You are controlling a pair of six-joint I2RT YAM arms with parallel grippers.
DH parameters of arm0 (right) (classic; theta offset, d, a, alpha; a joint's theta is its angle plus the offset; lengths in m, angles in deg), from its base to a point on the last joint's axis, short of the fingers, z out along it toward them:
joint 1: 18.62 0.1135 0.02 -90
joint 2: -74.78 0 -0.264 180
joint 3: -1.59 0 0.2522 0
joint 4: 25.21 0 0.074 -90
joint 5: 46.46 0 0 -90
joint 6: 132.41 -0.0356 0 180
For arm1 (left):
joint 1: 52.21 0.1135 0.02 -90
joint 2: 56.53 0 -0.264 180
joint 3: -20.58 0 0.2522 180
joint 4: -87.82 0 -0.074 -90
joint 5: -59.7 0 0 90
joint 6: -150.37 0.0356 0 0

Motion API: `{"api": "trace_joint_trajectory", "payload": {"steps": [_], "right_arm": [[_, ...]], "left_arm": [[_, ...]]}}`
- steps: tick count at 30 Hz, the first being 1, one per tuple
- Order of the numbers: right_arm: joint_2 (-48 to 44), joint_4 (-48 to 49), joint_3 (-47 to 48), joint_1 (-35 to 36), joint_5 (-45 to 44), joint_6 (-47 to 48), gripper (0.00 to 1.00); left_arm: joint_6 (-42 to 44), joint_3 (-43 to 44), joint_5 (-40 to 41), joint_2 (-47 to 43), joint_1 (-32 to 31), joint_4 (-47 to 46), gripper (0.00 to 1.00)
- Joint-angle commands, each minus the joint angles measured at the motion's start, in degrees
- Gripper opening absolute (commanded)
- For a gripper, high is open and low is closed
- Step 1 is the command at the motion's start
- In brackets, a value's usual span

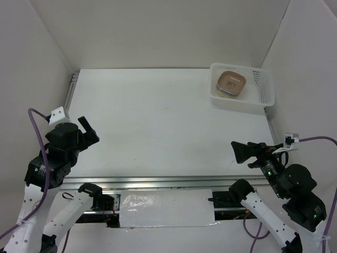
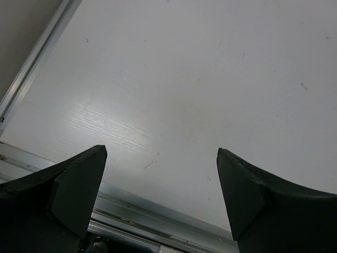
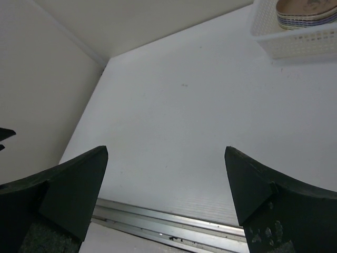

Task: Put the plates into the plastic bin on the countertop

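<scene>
A stack of pastel rounded-square plates (image 1: 231, 83) sits inside the white lattice plastic bin (image 1: 266, 89) at the white worktop's (image 1: 158, 121) far right corner. The left pincer (image 2: 161, 153) and right pincer (image 3: 167, 152) hang spread and empty by the near edge, so the job looks finished.

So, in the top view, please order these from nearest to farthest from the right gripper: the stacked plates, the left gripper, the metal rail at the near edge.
1. The metal rail, just beside the right gripper at the near edge.
2. The plates, stacked in the plastic bin at the far right.
3. The left gripper, far across on the left.
</scene>
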Motion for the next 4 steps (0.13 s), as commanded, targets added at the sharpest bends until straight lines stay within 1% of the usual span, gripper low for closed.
{"api": "trace_joint_trajectory", "payload": {"steps": [1, 4], "right_arm": [[1.53, -2.05, 0.04, 0.50, -0.92, -0.68, 1.00], [1.53, -1.97, 0.39, 0.67, -1.36, -0.42, 1.00]], "left_arm": [[0.34, 1.64, -0.20, -2.51, 0.36, 1.70, 0.99], [0.16, 1.73, 0.15, -2.95, 0.36, 2.84, 0.99]]}}
